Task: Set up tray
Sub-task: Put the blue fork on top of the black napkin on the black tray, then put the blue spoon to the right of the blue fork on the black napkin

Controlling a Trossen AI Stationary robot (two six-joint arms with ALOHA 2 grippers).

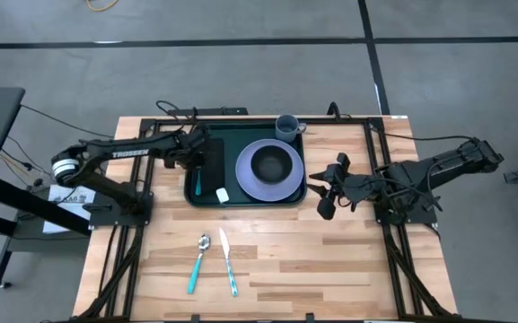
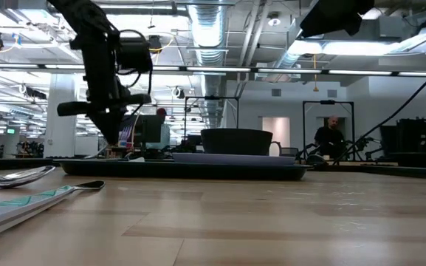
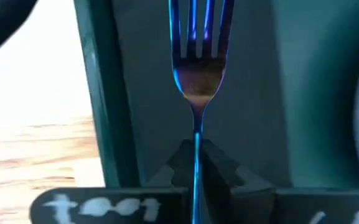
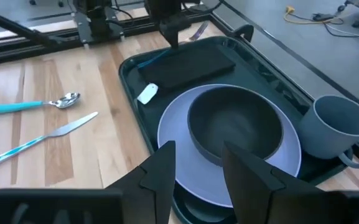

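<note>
The dark green tray [image 1: 189, 193] lies on the far middle of the table. It carries a lavender plate [image 1: 245, 184] with a dark bowl [image 1: 274, 163], a grey mug [image 1: 287, 126] in its far right corner, a black folded napkin [image 1: 210, 167] and a white tag [image 1: 223, 194]. My left gripper [image 1: 194, 158] points down over the tray's left part and is shut on a fork [image 3: 198, 68] with a teal handle [image 1: 197, 184]. My right gripper [image 1: 329, 188] hovers open beside the tray's right rim, facing the plate [image 4: 173, 134]. My left gripper [image 3: 196, 149] pinches the fork's thin neck [image 3: 197, 127], just behind the tines, between its two fingers, coming from above and pointing down. The tines stretch out ahead of the fingers over the tray's left part. Whether the fork rests on the napkin [image 4: 188, 67] I cannot tell.
A teal-handled spoon [image 1: 197, 263] and a teal-handled knife [image 1: 227, 260] lie side by side on the bare wood near the table's near edge. Black frame rails run along the table's left, right and far sides. People stand in the room beyond the table.
</note>
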